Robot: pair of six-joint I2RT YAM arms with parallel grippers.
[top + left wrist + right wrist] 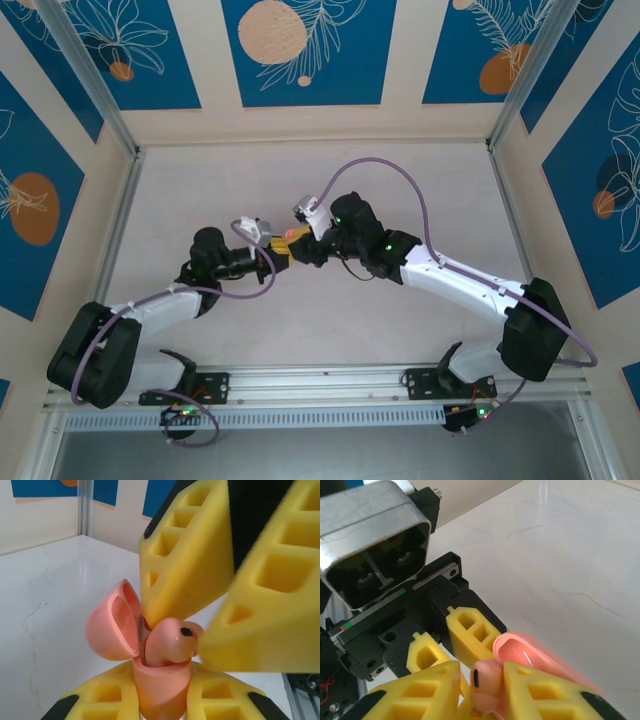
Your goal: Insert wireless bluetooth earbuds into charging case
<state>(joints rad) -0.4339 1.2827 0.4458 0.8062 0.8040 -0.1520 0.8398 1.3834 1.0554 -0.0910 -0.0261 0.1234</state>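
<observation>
**Earbud insertion, mid-step.** The left gripper clamps the charging case upright by its body. The lid swings open toward 9 o'clock, so the mouth faces the incoming piece. The right gripper enters from 1 o'clock, opened around one earbud, which sits partly in the mouth with its head proud. The left wrist view shows that seating depth. The right wrist view shows a gap between the left finger and the earbud. The top view places the meeting just 9 o'clock of the table centre.
</observation>
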